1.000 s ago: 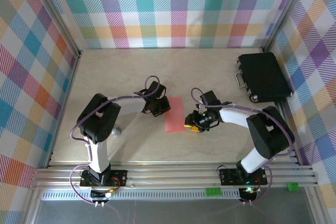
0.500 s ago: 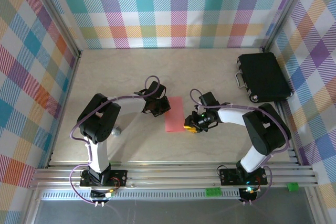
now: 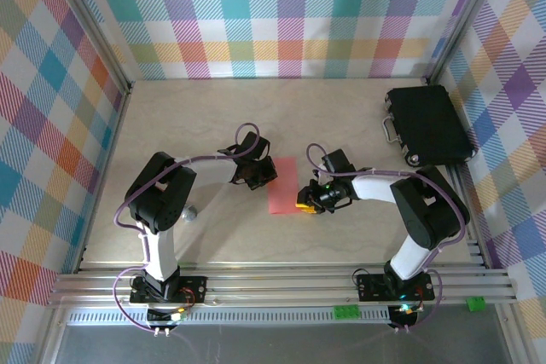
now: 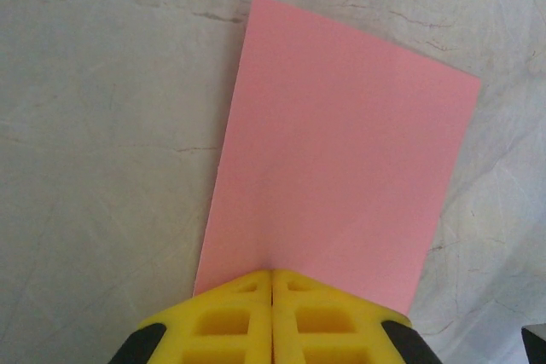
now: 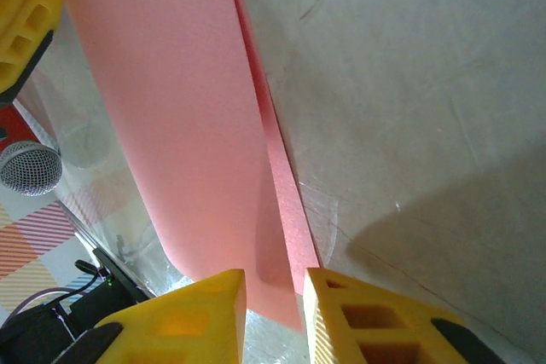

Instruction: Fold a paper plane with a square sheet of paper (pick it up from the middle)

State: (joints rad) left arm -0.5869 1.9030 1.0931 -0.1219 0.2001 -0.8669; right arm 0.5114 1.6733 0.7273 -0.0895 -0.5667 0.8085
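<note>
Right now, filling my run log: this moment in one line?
left gripper shut, tips at thin salmon-pink paper sheet edge | right gripper open, astride its edge

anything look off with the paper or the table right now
The sheet of paper, folded in half, is not flat. In the right wrist view its upper layer bows up off the table, and a darker strip of the lower layer peeks out along the edge, so the halves may be slightly misaligned. Nothing looks torn.

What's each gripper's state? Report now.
Left gripper: shut, tips resting on the pink sheet.
Right gripper: slightly open, the sheet's edge between its fingers.
</note>
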